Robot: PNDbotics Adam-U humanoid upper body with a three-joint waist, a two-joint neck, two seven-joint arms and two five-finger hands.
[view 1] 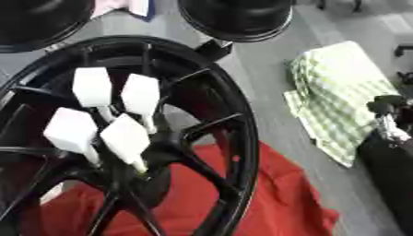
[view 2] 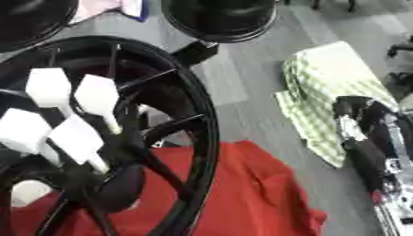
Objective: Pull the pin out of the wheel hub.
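Pins [view 1: 129, 138] with white blocky heads stand in the black wheel hub [view 1: 133, 177], likely light and stiff, so you grab a head; right hand [view 2: 363, 133] right of hub, fingers unclear

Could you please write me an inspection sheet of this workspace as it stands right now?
Surface: grey floor, partly covered by a red cloth under the wheel.
Job's things: black spoked wheel standing over the red cloth; four white cube-headed pins sit in its hub, none pulled yet.
Clutter: green-and-white checked cloth lying on the floor to the right; two more black round parts at the far edge.
Robot hands: right robot hand shows at the right edge, away from the wheel, its fingers unclear; left robot hand not in view.
Cables: nothing seen.
Surroundings: something pink and blue on the floor at the top.
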